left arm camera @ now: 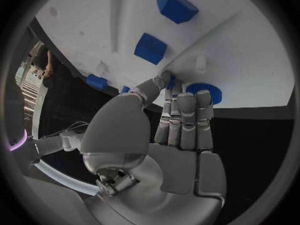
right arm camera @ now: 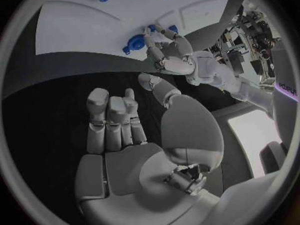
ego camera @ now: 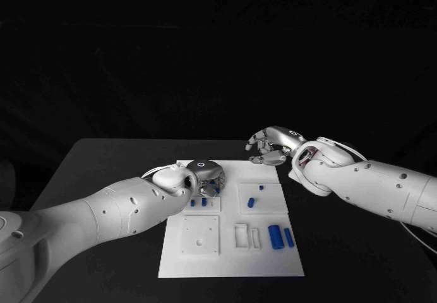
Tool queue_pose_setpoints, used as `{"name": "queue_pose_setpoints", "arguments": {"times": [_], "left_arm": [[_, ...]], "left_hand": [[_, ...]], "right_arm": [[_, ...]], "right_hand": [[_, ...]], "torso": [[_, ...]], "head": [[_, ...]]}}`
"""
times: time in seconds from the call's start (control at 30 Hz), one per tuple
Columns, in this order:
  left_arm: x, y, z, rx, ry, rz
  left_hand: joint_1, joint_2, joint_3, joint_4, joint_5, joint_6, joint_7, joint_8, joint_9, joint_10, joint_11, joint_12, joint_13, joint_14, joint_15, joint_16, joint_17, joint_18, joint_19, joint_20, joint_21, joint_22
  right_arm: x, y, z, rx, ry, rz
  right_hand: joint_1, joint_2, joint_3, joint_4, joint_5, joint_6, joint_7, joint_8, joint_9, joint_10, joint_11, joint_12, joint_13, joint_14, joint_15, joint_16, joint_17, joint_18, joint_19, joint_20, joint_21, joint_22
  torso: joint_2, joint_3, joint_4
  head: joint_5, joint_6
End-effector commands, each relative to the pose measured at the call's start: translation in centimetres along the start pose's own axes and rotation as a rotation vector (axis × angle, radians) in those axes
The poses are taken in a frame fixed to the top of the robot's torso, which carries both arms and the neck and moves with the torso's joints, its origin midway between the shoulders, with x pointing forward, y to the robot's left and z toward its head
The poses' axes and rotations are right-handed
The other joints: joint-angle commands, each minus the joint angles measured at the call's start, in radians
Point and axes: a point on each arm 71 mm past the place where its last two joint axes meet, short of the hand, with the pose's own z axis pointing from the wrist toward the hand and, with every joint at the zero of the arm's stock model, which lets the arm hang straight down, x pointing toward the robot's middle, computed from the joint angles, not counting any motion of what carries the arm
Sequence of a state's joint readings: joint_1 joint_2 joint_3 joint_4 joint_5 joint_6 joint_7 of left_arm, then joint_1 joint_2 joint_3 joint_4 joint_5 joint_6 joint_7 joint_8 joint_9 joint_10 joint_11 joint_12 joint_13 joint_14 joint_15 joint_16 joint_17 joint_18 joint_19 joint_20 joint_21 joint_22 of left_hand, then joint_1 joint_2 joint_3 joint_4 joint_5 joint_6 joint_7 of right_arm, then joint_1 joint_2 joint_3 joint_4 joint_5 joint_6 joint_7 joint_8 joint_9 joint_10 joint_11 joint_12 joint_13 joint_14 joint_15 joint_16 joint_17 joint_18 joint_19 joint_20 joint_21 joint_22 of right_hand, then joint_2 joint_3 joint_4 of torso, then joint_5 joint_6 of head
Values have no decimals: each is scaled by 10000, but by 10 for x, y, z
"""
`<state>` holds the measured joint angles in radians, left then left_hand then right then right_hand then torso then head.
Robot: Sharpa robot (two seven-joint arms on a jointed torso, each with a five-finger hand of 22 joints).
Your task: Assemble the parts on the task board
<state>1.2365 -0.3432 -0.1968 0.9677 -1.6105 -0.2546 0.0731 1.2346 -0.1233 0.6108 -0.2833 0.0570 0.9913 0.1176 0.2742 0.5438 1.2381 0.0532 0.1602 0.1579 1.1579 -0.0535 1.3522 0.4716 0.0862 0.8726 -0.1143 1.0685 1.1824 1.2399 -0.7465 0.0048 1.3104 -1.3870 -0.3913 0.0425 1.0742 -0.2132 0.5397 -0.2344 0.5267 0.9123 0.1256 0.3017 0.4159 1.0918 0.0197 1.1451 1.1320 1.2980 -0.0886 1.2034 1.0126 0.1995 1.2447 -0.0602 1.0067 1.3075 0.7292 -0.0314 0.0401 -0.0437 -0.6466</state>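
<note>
The white task board [ego camera: 228,252] lies in the middle of the black table. My left hand [ego camera: 205,173] hovers low over its far left part, and its fingertips [left arm camera: 187,102] and thumb are around a blue gear [left arm camera: 206,91], not yet closed on it, near the board's edge; the gear [right arm camera: 132,44] and the left hand [right arm camera: 178,57] also appear in the right wrist view. Two blue blocks [left arm camera: 150,48] stand in a plate beside the hand. My right hand [ego camera: 270,146] hangs over the table past the board's far right corner, fingers [right arm camera: 112,115] apart and holding nothing.
On the board lie a small blue piece [ego camera: 261,187], a blue peg [ego camera: 251,202] and two blue cylinders [ego camera: 275,237] near the right edge. A square white plate [ego camera: 200,235] and a white frame [ego camera: 241,235] sit toward the near side.
</note>
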Motion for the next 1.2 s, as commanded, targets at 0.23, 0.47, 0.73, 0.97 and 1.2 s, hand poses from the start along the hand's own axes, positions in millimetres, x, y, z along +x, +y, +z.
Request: {"name": "queue_pose_setpoints", "arguments": {"times": [0.23, 0.47, 0.73, 0.97, 1.2], "left_arm": [[22, 7, -6, -246, 946, 377], [21, 4, -7, -59, 688, 275], [19, 5, -9, -48, 238, 167], [15, 6, -13, -35, -390, -151], [5, 10, -19, -62, -1040, -487]], "left_hand": [[190, 34, 67, -7, 35, 187, -38, 111, -17, 259, 25, 91, 116, 116, -32, 58, -38, 252, 110, -293, -16, -24], [35, 133, -8, 58, 22, 496, -145, 249, -9, 544, -106, 214, 184, 287, -163, 98, -67, 234, 263, -376, 24, -17], [-44, 212, -21, 83, 25, 651, -197, 306, -14, 680, -174, 262, 218, 399, -228, 116, -86, 236, 365, -440, 51, -13], [-64, 284, 7, 99, 16, 732, -222, 328, -23, 749, -211, 280, 236, 495, -267, 140, -92, 242, 453, -490, 80, -8], [-49, 266, 41, 76, 43, 778, -240, 335, -35, 787, -231, 283, 247, 556, -287, 148, -99, 248, 516, -528, 102, -2]], "right_arm": [[1, 1, 0, -58, 78, -41], [1, 2, 0, -81, 62, -45], [1, 1, 0, -83, 42, -60], [0, 1, 0, -82, 34, -64], [0, 0, 0, -59, 28, -75]], "right_hand": [[-19, -14, 8, 75, 28, 9, 57, 4, 14, -35, -19, -33, -19, 18, -37, -53, -11, 623, 20, -78, -41, 105], [-25, -14, 6, 80, 27, 13, 56, 6, 15, -32, -21, -33, -22, 19, -38, -54, -12, 623, 21, -77, -41, 105], [-27, -14, 4, 84, 25, 15, 54, 7, 16, -29, -22, -33, -25, 21, -40, -54, -12, 623, 22, -77, -42, 105], [-26, -14, 4, 84, 24, 15, 53, 7, 16, -28, -23, -34, -26, 22, -41, -55, -12, 623, 22, -78, -43, 105], [-25, -13, 4, 85, 24, 16, 52, 8, 17, -25, -25, -34, -29, 23, -43, -56, -13, 623, 23, -78, -45, 105]], "torso": [[7, -7, -3], [3, -2, -4], [3, -2, -3], [-1, 0, -1], [-5, -3, 7]], "head": [[7, -10], [12, -11], [11, 16], [21, 76], [32, 109]]}}
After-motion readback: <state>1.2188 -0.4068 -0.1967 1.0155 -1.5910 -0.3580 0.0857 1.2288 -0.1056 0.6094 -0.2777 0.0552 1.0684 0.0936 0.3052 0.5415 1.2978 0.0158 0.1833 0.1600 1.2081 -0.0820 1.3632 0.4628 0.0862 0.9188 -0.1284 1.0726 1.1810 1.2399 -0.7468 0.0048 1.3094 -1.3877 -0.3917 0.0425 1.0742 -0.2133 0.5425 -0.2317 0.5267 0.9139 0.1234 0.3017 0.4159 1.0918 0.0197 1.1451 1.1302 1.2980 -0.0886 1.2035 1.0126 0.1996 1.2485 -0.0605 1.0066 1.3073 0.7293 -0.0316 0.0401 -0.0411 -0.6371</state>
